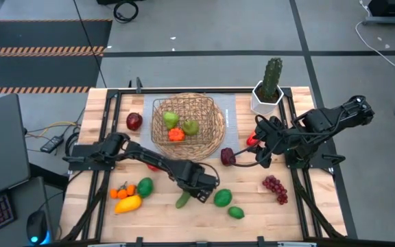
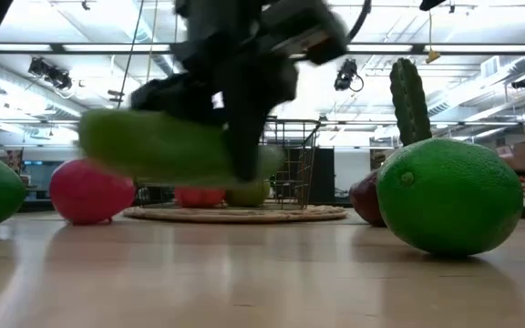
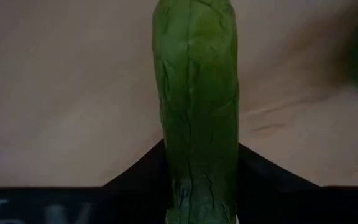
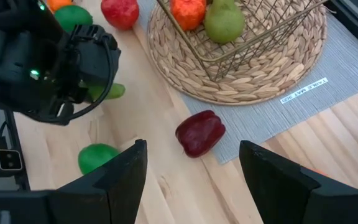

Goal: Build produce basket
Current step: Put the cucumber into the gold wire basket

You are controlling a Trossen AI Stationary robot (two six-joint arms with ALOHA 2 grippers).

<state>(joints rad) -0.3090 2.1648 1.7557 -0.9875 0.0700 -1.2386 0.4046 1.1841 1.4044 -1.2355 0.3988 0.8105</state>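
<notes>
With the left gripper (image 1: 196, 194) jaws holding the cucumber (image 3: 196, 106) above the desk (image 1: 252, 213) and the right gripper's (image 4: 191, 174) jaws released, a shallow pinch could let the cucumber roll free.

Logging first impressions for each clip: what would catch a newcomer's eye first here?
The left gripper, at the table's near middle, has its fingers on either side of a green cucumber. Behind it the woven basket already holds a few fruits. The right gripper hovers open over a dark red fruit beside the basket.
</notes>
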